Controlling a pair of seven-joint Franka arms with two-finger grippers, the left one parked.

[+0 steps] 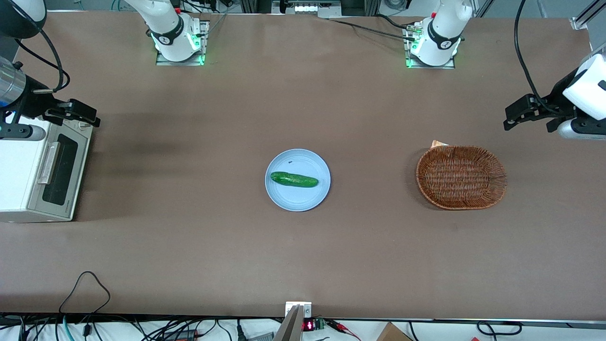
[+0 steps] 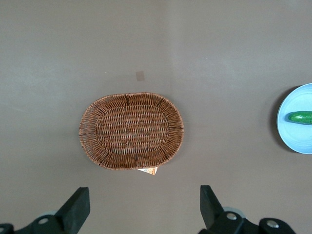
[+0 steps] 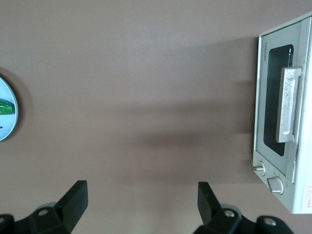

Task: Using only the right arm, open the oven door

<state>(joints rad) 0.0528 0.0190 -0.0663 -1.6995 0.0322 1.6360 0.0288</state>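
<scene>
The off-white toaster oven [image 1: 19, 182] stands at the working arm's end of the table. Its oven door [image 1: 59, 173] is closed, with a dark glass window and a pale bar handle [image 1: 49, 162]. My right arm [image 1: 14, 90] hangs above the oven's edge farther from the front camera. Its black gripper [image 1: 87, 117] is open and empty, high above the table beside the oven's top corner. In the right wrist view the open gripper [image 3: 141, 197] looks down on bare table, with the door [image 3: 278, 105] and its handle [image 3: 288, 103] off to the side.
A light blue plate [image 1: 298, 196] with a green cucumber [image 1: 293, 179] lies at the table's middle. A brown wicker basket [image 1: 460, 176] lies toward the parked arm's end. The plate edge [image 3: 7, 114] also shows in the right wrist view.
</scene>
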